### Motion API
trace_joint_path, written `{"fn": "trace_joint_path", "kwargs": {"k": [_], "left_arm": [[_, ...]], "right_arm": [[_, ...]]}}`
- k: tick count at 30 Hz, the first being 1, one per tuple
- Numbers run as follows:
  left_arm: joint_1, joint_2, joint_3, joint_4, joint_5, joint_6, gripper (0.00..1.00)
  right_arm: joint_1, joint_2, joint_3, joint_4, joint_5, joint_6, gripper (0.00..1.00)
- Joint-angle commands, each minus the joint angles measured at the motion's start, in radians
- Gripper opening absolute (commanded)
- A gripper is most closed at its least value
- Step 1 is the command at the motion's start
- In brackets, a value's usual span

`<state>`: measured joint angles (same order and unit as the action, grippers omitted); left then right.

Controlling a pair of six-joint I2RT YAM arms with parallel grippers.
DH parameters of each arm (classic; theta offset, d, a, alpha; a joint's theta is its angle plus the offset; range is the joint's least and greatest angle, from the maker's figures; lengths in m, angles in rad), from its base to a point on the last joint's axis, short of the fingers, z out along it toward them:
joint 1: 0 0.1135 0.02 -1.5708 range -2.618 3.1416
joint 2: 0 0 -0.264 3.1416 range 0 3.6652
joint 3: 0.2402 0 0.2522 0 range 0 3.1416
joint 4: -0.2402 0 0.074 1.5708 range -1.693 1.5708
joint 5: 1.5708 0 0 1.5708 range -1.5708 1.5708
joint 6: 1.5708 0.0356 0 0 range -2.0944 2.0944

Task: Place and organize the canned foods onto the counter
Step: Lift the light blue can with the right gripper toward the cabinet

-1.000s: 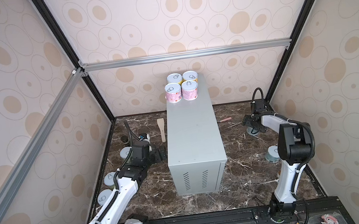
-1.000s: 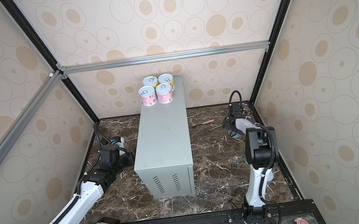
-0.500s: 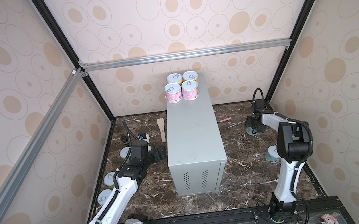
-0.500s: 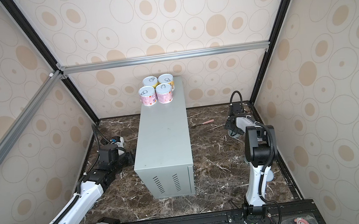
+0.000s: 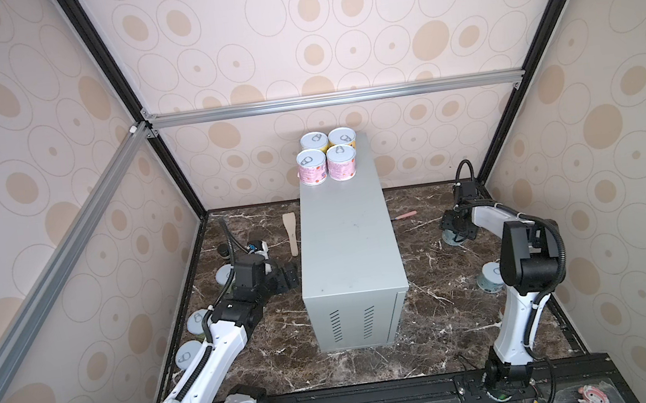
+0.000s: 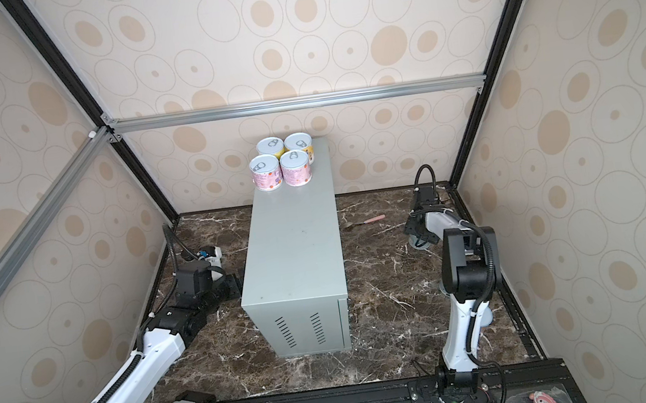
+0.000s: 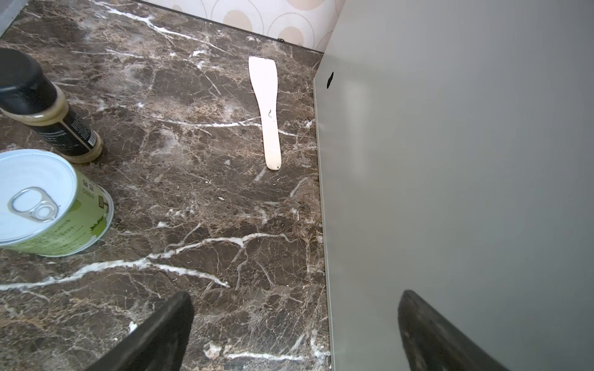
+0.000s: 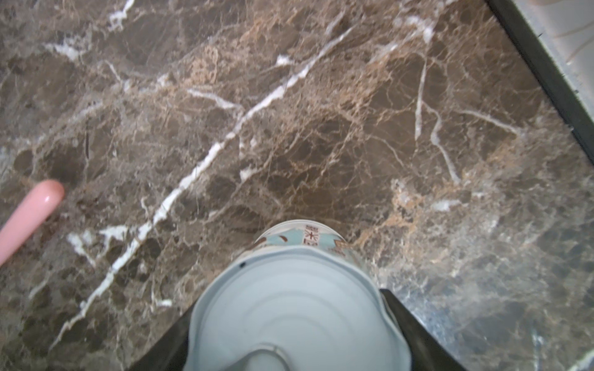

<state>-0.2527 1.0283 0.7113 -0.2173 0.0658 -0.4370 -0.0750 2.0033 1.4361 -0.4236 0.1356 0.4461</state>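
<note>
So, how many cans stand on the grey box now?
4, grouped at the far end of the counter: left pink can and right pink can in front, back left can and back right can behind. None looks hidden.

The left arm (image 5: 221, 340) lies low, reaching forward, its left gripper (image 7: 295, 298) gaping wide, fingers far apart. The right arm (image 5: 525, 261) stands tall, elbow folded, forearm angling down; the right gripper (image 8: 289, 302) points downward, a finger pressed to either side of the light-blue can (image 8: 299, 244) between them

Marble surface (image 5: 432, 323) carries grey counter (image 5: 347, 241), cans (image 5: 186, 355), spatula (image 5: 291, 233), bottle (image 7: 48, 109), pink spoon (image 5: 406, 215).
</note>
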Motion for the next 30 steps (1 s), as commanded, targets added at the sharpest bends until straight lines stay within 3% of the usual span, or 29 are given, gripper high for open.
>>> {"fn": "trace_joint_path", "kwargs": {"k": [1,15,30], "left_arm": [[0.01,-0.027,-0.003,0.018,-0.003,0.009,0.99],[0.012,-0.077,-0.017,0.021,0.005,0.005,0.99],[0.01,-0.15,0.001,0.016,0.003,-0.025,0.99]], "right_arm": [[0.023,-0.085,-0.03,-0.028,-0.011,-0.015,0.6],[0.132,-0.301,-0.084,-0.129,-0.017,-0.059,0.56],[0.219,-0.581,0.026,-0.348,-0.072,-0.118,0.56]]}}
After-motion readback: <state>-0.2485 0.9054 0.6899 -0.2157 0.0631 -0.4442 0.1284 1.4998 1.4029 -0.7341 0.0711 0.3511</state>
